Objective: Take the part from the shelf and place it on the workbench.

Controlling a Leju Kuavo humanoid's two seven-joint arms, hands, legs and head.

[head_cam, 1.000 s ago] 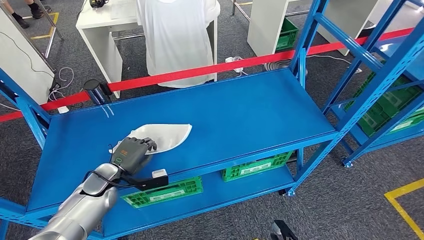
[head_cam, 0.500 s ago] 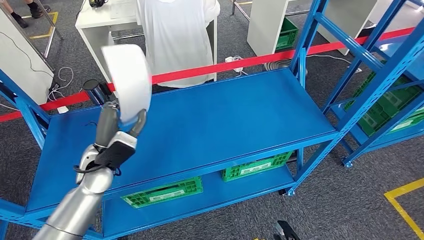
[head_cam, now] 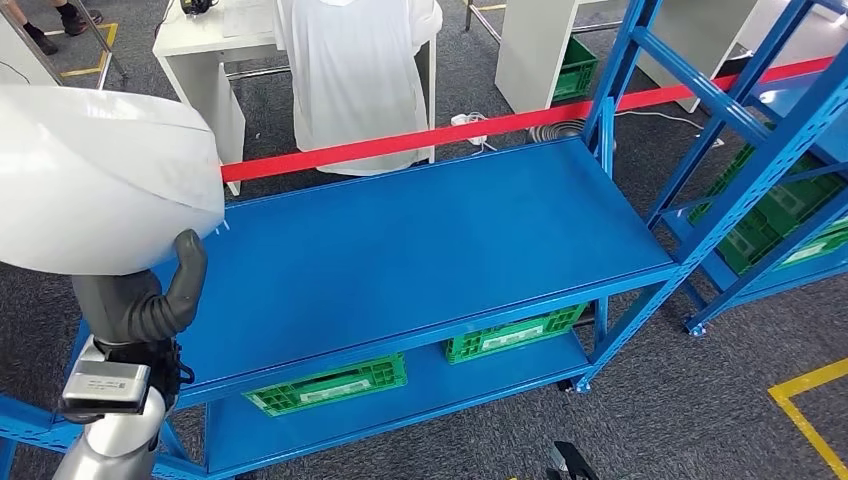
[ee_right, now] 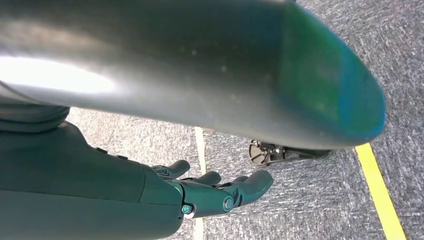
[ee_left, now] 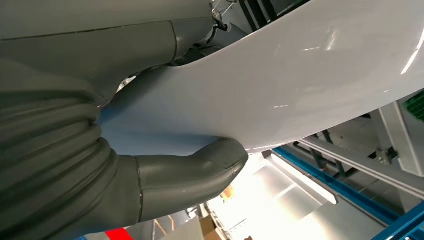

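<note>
Lifted higher since half a second ago, the white part (head_cam: 100,180) now fills upper left of the head frame, well clear of the blue shelf (head_cam: 420,240). Looks a light, stiff, glossy shell, likely slippery; holding at the rim suits it. Left hand (head_cam: 135,300) pinches its edge, thumb under. Right hand (ee_right: 220,192) hangs, fingers loosely apart, holding nothing.

The left hand (head_cam: 135,300) is raised close to the camera and holds a large white curved part (head_cam: 100,180), its grey thumb pressed up against the part's lower edge. Just beyond the hand lies the bare blue shelf (head_cam: 420,240), with green crates (head_cam: 330,385) on the level beneath it. Farther behind the hand a red tape (head_cam: 430,135) runs across, and past it stands a person in a white shirt (head_cam: 355,70) beside a white table (head_cam: 205,40).
</note>
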